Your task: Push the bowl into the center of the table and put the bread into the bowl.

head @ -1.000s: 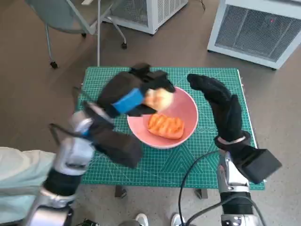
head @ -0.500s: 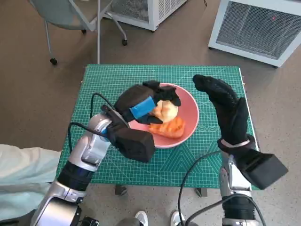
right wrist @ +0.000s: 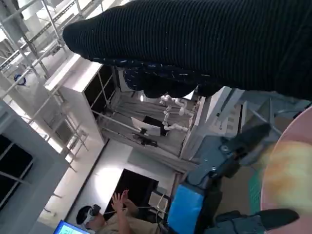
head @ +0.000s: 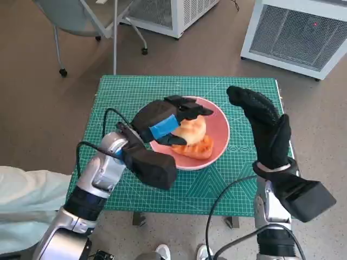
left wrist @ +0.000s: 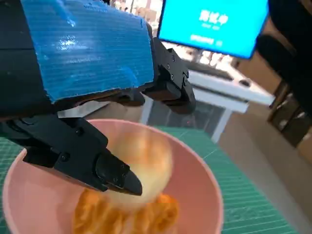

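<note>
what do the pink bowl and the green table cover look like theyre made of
Bowl: probably plastic or glazed ceramic, since it is smooth, evenly pink, with a soft sheen. Table cover: looks like a rubbery cutting mat, matte green with a printed white grid.

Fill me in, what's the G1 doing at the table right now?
The left robot hand is over the pink bowl, which sits about mid-table on the green cutting mat. Its fingers are around a pale bread roll that rests on an orange grilled bread piece already lying in the bowl. Whether the roll is released yet is unclear. The right robot hand hangs just right of the bowl, holding nothing.
</note>
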